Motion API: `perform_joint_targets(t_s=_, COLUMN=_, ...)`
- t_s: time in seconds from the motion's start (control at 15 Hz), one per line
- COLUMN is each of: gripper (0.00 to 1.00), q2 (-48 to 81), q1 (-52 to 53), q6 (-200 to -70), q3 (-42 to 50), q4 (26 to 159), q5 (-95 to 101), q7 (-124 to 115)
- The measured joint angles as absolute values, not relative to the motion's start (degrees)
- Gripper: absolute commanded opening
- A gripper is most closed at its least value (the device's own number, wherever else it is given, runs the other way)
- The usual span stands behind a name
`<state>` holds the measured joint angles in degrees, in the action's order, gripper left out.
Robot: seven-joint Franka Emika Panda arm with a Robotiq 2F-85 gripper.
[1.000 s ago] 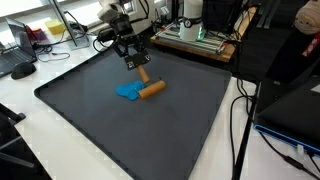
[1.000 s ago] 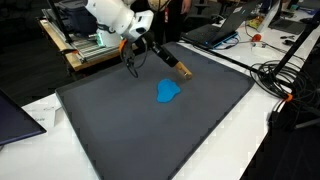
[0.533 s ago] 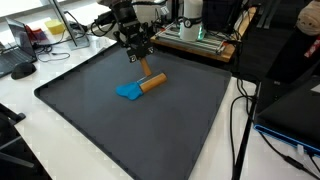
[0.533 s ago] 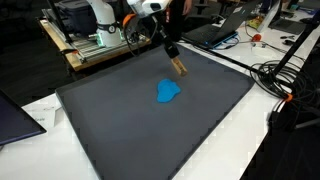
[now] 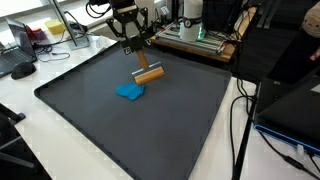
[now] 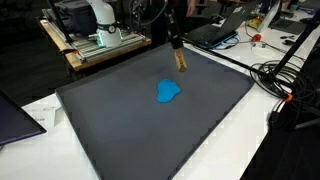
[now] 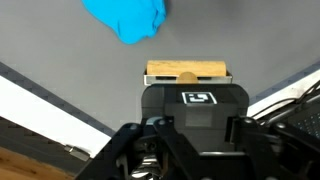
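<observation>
dark gripper (image 6: 176,46) at top, clamped on tan wooden piece (image 6: 180,63) hanging tilted over far part of black mat (image 6: 120,135). blue lump of dough flat near mat centre, apart from wooden piece. tangled cables (image 6: 278,82) beside mat edge; laptop corner (image 6: 14,115) opposite.

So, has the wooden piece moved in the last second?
Yes. The wooden piece, gripped by the hand, has lifted away from the blue lump, up toward the far edge of the dark mat.
</observation>
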<state>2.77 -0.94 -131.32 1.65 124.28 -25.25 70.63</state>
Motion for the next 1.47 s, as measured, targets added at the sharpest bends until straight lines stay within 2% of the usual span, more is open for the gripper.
perform_joint_targets(t_s=0.67, gripper=0.23, q2=8.57, q1=-0.03, q6=-122.41, q3=-0.26, q4=108.46, q5=-13.76, q7=28.02)
perform_joint_targets(t_s=1.13, gripper=0.23, q2=16.24, q1=5.17, q6=-115.41, q3=-1.09, q4=98.46, q5=1.04, q7=-1.93)
perform_joint_targets(t_s=1.2, gripper=0.48, q2=17.12, q1=5.97, q6=-114.38, q3=-1.04, q4=97.16, q5=3.6, q7=-5.71)
perform_joint_targets(t_s=1.47, gripper=0.48, q2=19.02, q1=7.52, q6=-111.99, q3=-0.86, q4=94.59, q5=9.07, q7=-10.62)
